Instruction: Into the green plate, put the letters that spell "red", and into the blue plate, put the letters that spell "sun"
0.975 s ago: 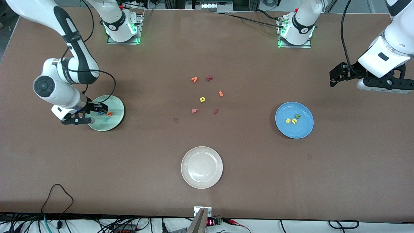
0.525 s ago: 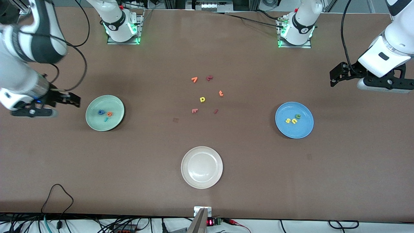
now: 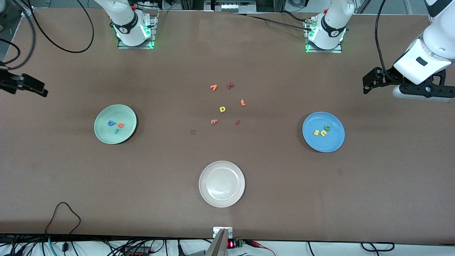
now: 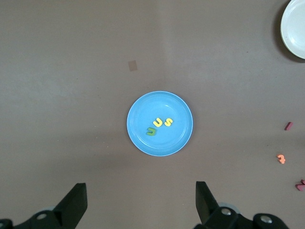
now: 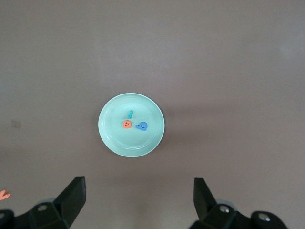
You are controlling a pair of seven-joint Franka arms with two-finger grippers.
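Brown matte table (image 3: 270,185); smooth round green plate (image 3: 126,133) holding the foam letters that spell "red" (image 3: 116,125); glossy blue plate (image 3: 334,142) holding the letters that spell "sun" (image 3: 322,131). Left gripper (image 4: 140,210) and right gripper (image 5: 138,206), both spread and empty, hang high over the table's ends. Risk appears slight: a low pass could scatter the light letters
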